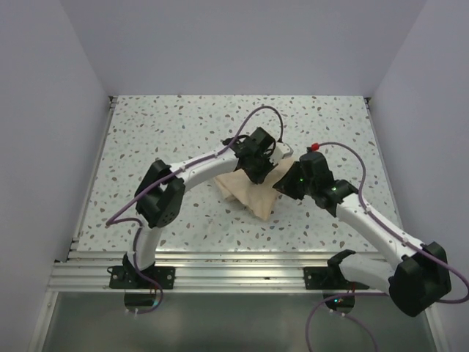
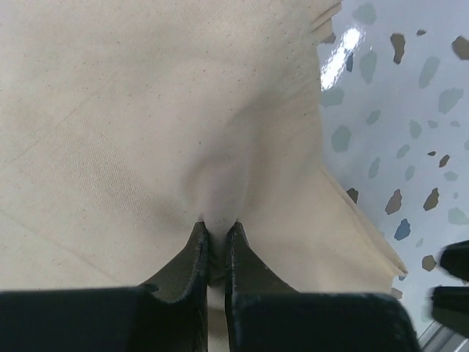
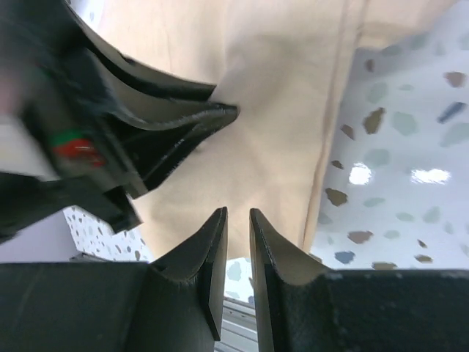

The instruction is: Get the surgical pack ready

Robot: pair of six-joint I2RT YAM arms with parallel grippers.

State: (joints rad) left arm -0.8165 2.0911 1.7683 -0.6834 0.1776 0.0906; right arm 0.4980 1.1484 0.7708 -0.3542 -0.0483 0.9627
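Already the cloth (image 1: 249, 192) lies folded; the left gripper (image 2: 217, 229) pinches its top, the right gripper (image 3: 238, 216) beside it nearly closed and empty; final tucking seems left.

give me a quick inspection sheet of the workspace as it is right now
surface: speckled terrazzo tabletop, glossy, with an aluminium rail at the near edge
job's things: beige cloth bundle folded mid-table; tray, instruments and gauze not seen
clutter: nothing seen
grippers: left pincer shut on a pucker of the cloth; right pincer at the cloth's right edge, jaws nearly together, nothing between them
cables: purple cables loop from both arms
surroundings: plain pale walls on three sides
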